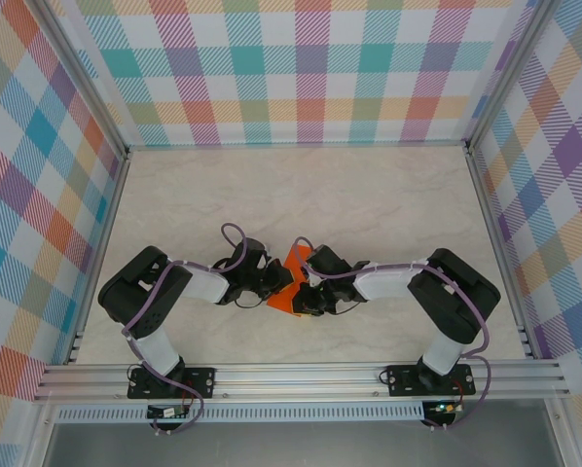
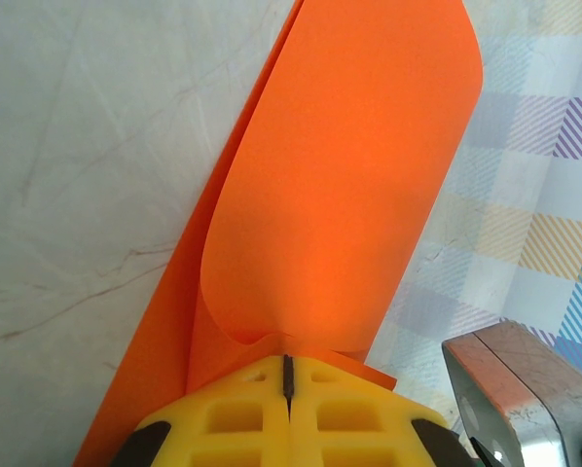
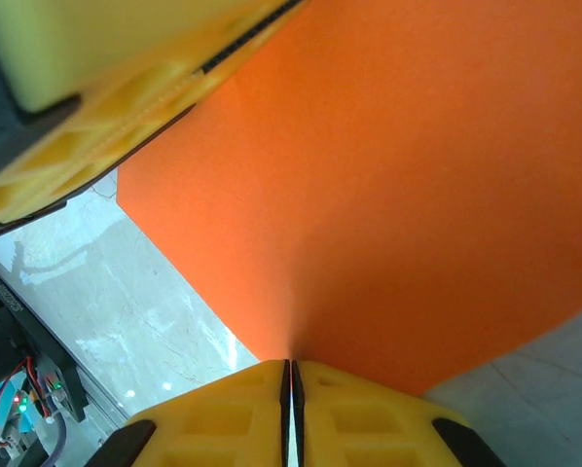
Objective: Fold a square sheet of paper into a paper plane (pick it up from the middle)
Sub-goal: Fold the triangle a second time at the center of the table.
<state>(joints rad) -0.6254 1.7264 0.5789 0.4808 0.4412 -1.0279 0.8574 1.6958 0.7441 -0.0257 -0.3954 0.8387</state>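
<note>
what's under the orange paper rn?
Marble tabletop shows around the orange paper, which is pinched by the left gripper. The patch directly beneath is covered by it.

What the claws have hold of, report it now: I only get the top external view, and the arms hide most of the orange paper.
Observer: In the left wrist view the left claw is shut on an edge of the orange paper.
Operator: Now the right one.
Observer: In the right wrist view the right claw is slightly open at the paper's edge, not pinching it.
Operator: Give me the paper's shape.
Observer: From the left wrist it bends over in a soft curl of two layers, not pressed into a sharp crease.
</note>
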